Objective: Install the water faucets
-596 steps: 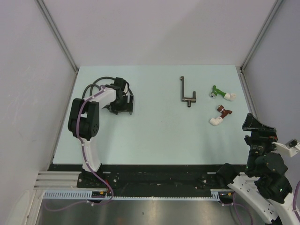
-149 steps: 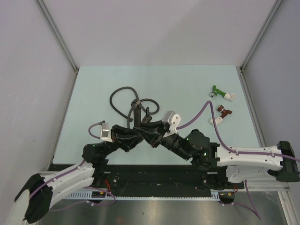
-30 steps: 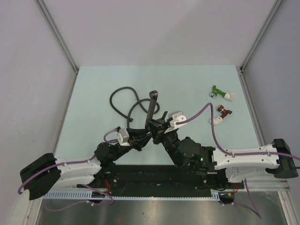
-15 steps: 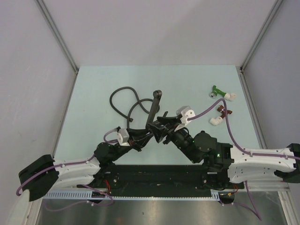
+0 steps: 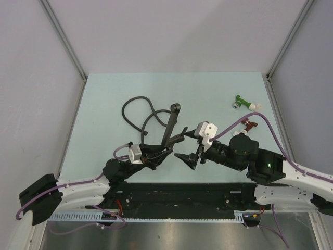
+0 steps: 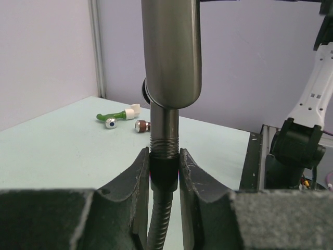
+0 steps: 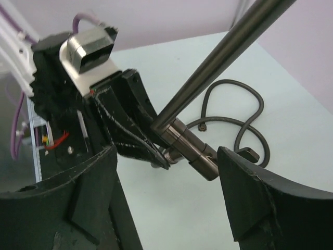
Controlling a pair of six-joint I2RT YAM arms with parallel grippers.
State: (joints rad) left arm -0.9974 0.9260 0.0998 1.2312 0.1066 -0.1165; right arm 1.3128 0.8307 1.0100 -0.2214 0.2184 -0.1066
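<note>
The dark metal water faucet [image 5: 171, 122] stands tilted above the table, its long arm [image 7: 223, 52] pointing up and away. In the left wrist view its body [image 6: 170, 52] hangs over a threaded stub [image 6: 164, 140] that meets the black end nut [image 6: 164, 172] of the flexible hose [image 5: 124, 110]. My left gripper [image 5: 167, 144] is shut on that nut. My right gripper [image 5: 183, 147] is open, its fingers [image 7: 88, 198] standing wide apart on both sides of the faucet's T-body [image 7: 192, 148] without touching it.
A green fitting [image 5: 242, 102] and a dark-red fitting [image 5: 251, 124] with white ends lie at the table's right side, the red one partly behind the right arm's purple cable. The hose coils over the table's middle left. Grey walls close in the table.
My right gripper has opened, let go of the faucet body and drawn back to the right. The left gripper keeps its grip, and the faucet arm leans slightly more to the right.
</note>
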